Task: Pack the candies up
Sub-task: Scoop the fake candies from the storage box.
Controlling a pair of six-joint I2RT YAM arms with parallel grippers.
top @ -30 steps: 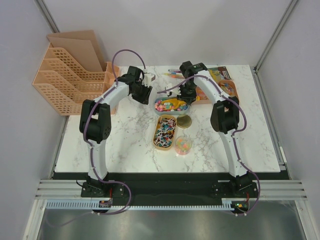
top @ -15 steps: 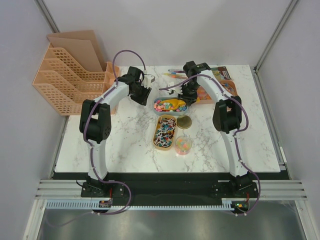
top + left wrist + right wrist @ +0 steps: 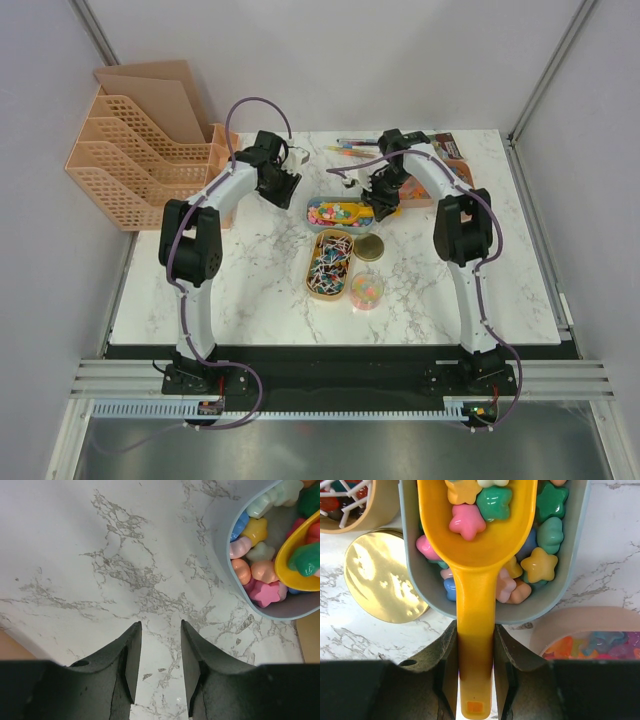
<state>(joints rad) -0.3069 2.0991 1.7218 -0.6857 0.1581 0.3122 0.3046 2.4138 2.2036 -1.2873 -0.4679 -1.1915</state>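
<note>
Right gripper [image 3: 475, 639]: fingers [image 3: 446, 652] clenched on the handle of the yellow scoop [image 3: 475, 595]; its bowl held star-shaped candies [image 3: 467, 522] and lay in the grey-blue tub [image 3: 580, 550] of candies, a gold lid [image 3: 384, 577] just beside on the marble counter [image 3: 615, 580]. Left gripper [image 3: 161, 628]: fingers [image 3: 131, 650] stood parted, holding nothing, over the counter near the tub's rim.
</note>
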